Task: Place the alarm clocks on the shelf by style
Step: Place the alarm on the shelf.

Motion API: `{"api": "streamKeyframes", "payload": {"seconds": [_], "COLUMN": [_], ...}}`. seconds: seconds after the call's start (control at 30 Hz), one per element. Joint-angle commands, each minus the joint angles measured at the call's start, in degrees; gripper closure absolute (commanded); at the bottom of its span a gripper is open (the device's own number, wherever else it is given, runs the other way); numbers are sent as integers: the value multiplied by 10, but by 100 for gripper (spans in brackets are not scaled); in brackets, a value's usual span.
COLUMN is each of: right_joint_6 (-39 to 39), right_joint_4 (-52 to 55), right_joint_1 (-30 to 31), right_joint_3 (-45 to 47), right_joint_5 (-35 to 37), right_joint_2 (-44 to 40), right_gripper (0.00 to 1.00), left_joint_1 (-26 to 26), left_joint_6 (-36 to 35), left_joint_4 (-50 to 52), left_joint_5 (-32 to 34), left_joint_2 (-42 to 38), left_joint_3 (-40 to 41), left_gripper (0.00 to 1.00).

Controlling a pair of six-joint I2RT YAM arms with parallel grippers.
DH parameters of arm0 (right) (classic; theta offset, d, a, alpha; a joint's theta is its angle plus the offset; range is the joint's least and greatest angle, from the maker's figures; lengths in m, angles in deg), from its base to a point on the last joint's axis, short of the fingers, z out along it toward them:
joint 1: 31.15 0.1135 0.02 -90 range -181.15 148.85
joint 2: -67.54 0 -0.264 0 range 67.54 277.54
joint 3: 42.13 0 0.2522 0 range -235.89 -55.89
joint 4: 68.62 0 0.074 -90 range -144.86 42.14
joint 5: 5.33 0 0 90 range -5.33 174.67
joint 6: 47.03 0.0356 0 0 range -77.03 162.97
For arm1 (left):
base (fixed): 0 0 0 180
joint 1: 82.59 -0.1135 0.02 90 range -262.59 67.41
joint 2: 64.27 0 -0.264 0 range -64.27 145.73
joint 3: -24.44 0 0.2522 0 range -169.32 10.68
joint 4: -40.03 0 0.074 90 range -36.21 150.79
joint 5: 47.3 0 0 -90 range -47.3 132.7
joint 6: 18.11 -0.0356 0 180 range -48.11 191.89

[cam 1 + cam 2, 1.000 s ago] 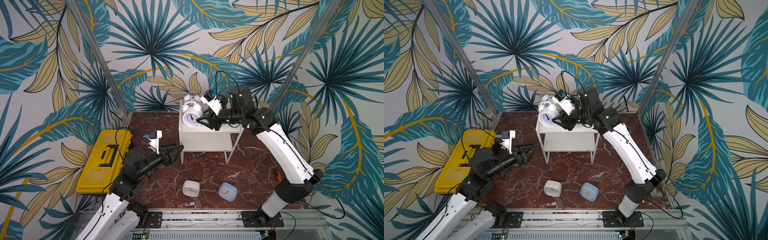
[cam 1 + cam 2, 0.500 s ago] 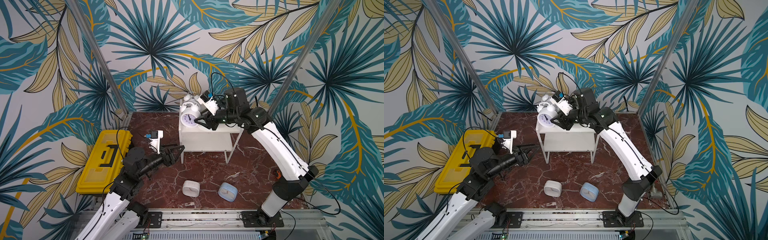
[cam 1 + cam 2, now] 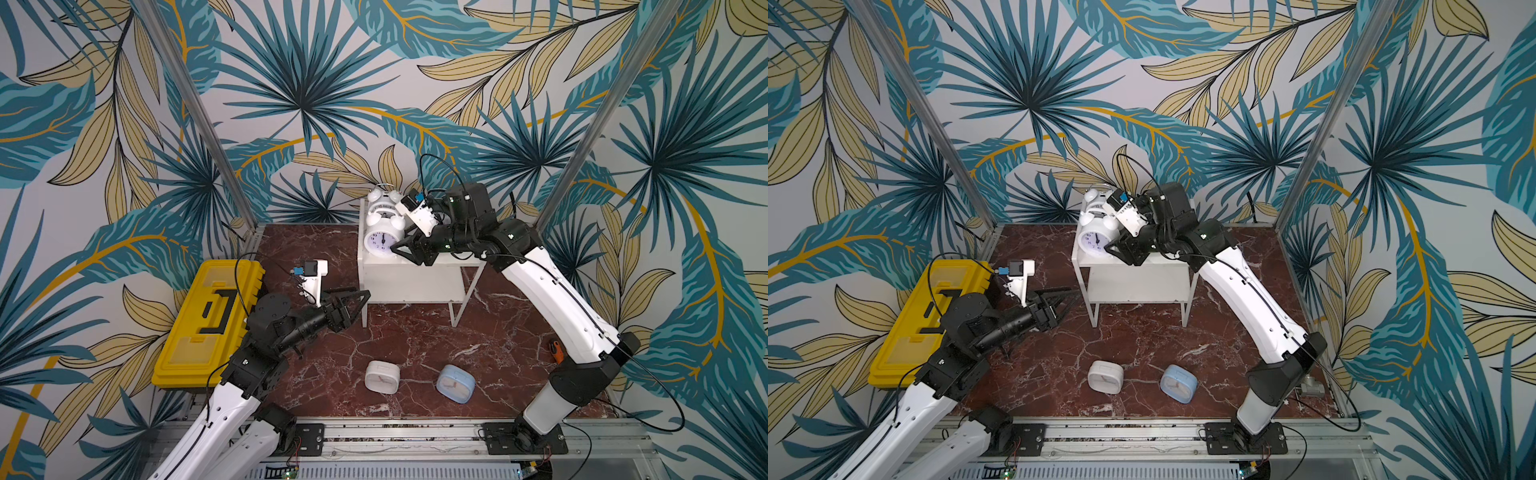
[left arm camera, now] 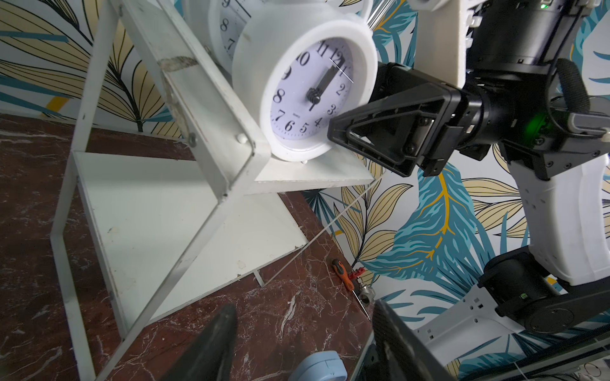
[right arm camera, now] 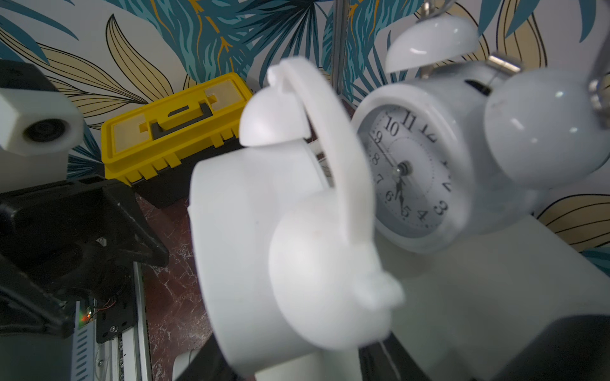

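clock (image 3: 380, 243): white, round, twin-bell, lilac dial, standing upright on the shelf (image 3: 415, 282) top board
right gripper (image 3: 405, 254): jaws sitting parted either side of it; cannot tell whether gripping
left gripper (image 3: 360, 301): hovering spread, empty, beside shelf

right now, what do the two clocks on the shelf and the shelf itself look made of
Front clock: probably plastic, matte white; its bells and body show no sharp glints.
Rear clock: likely painted metal, glossy; bright highlights on the bells, bare silver hammer.
Shelf: matte white boards, material unclear; thin frame looks like painted metal, with screw heads and scuffs.
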Motion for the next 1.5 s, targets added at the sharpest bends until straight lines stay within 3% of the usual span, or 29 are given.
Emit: {"api": "streamKeyframes", "payload": {"seconds": [0.0,0.57,0.87,1.1,1.33,1.47], "right_joint_6": [8,28,63,112,178,250], "right_joint_4": [-7,-29,-49,-55,-43,-82], "right_joint_1": [-3,-4,-3,30,112,173], "right_joint_3": [9,38,87,227,433,540], "right_joint_5": [13,26,36,78,211,228], "right_joint_2": [-22,-37,-110,-249,-363,-407], "right_gripper": [46,60,45,43,44,45], "left_joint_1": [-3,-4,-3,-3,-3,-3], "left_joint_6": [-4,-6,-10,-12,6,22], "left_joint_4": [-22,-20,-12,4,34,39], "left_joint_5": [-7,-12,-7,22,71,84], "left_joint_2": [-1,-4,-1,9,36,33], "left_joint_3": [8,9,11,4,1,15], "left_gripper": [33,32,30,27,30,30]}}
